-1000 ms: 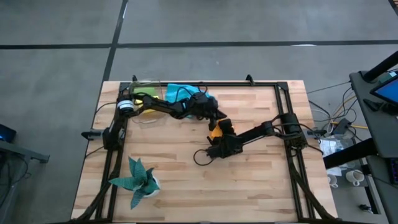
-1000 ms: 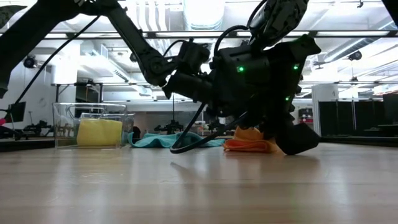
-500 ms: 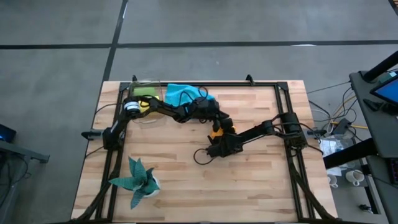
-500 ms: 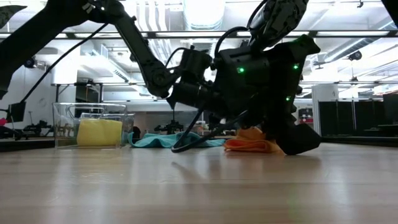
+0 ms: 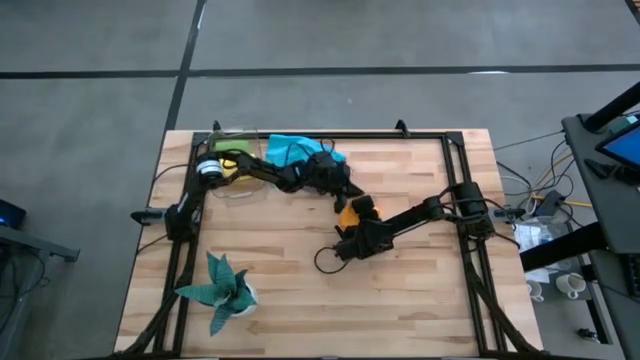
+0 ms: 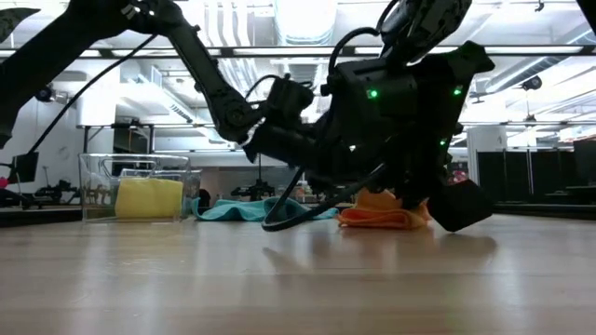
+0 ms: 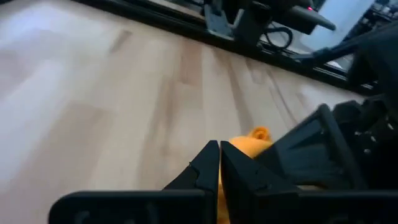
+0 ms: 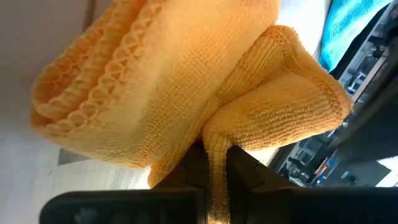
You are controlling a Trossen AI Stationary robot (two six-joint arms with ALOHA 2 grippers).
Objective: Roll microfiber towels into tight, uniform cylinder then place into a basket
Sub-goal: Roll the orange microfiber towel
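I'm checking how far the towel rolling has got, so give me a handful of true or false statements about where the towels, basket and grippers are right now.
1. The right gripper is shut on the orange towel. True.
2. The yellow towel lies loose on the bare table. False: it sits inside the clear basket.
3. The blue towel lies spread at the table's far edge. True.
4. The left gripper is wide open. False: its fingers are shut, beside the orange towel.
5. The plant stands between the two grippers. False: it stands apart near the front left corner.
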